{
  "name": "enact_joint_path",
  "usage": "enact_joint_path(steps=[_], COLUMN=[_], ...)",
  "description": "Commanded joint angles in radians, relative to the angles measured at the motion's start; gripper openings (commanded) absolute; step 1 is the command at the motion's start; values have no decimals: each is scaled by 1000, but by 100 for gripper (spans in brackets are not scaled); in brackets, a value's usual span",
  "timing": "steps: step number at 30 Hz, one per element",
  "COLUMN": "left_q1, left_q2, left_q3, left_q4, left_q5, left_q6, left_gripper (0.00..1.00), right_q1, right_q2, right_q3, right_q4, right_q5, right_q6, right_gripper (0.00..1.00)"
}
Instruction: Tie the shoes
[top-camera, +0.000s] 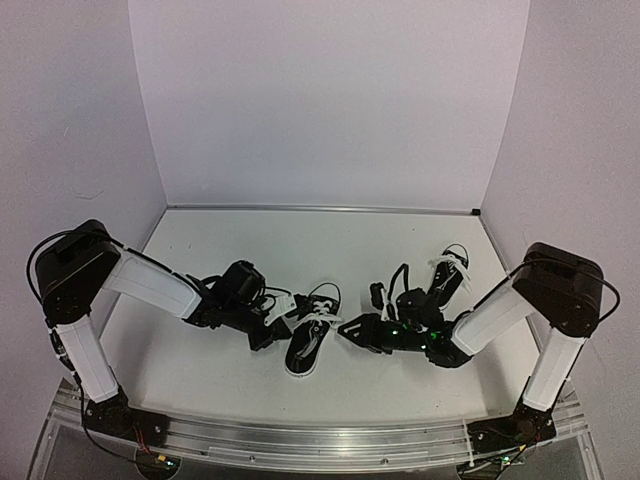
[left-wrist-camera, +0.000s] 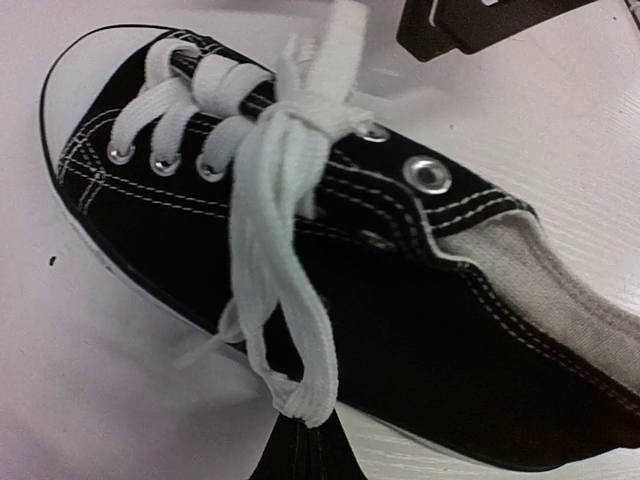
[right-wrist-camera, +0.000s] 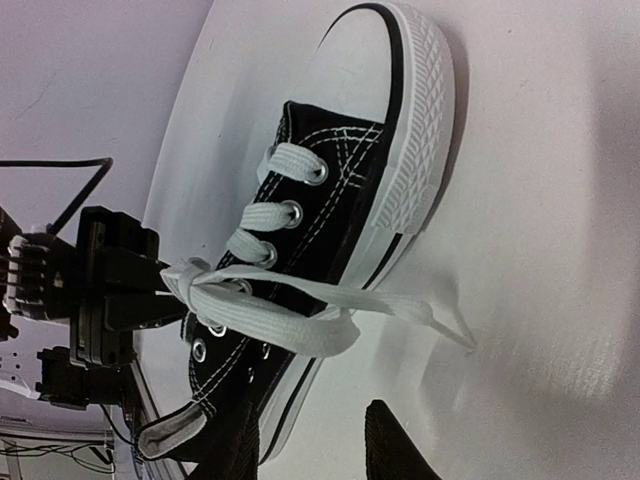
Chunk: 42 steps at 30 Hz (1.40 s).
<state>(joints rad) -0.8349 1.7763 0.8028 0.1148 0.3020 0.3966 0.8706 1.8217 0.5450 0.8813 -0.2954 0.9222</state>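
White walls (top-camera: 320, 100) are boxing in a pale, matte table (top-camera: 300, 235), which is carrying both shoes and little else. One shoe (top-camera: 308, 340) is lying near the middle between the two arms, toe pointing away from them. The other shoe (top-camera: 450, 268) is sitting well apart at the far right, not being worked on.

The left hand (left-wrist-camera: 297, 448) is closed and pinching the end of a white lace loop (left-wrist-camera: 290, 330), drawing it sideways off the crossing (left-wrist-camera: 300, 115) over the eyelets, likely to keep the strand taut so the knot can be formed. The right hand (top-camera: 350, 330) is hovering just beside the same shoe on its other side, where a loose lace end (right-wrist-camera: 440, 325) is trailing on the table. Both of its fingers (right-wrist-camera: 400, 445) are showing, its jaws are standing open, and nothing is showing in its grasp.
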Motion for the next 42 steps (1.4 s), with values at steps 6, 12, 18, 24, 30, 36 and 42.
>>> enact_joint_path(steps=[6, 12, 18, 24, 30, 36, 42], left_q1=[-6, -6, -6, -6, -6, -6, -6], left_q2=[2, -3, -1, -1, -1, -5, -3], left_q3=[-16, -13, -11, -9, -5, 0, 1], left_q4=[6, 3, -5, -7, -8, -13, -11], left_q5=[40, 39, 37, 34, 35, 34, 35], left_q6=[-29, -26, -20, -14, -13, -8, -8], left_gripper=[0, 0, 0, 0, 0, 0, 0], right_q1=[25, 25, 25, 25, 25, 25, 25], right_q2=[80, 130, 160, 161, 186, 195, 204], right_q3=[13, 28, 43, 57, 72, 65, 80], right_q4=[157, 216, 263, 266, 265, 265, 265], right_q5=[81, 92, 86, 93, 113, 150, 157], right_q6=[81, 100, 113, 114, 145, 177, 176], right_gripper=[31, 29, 29, 30, 29, 25, 24])
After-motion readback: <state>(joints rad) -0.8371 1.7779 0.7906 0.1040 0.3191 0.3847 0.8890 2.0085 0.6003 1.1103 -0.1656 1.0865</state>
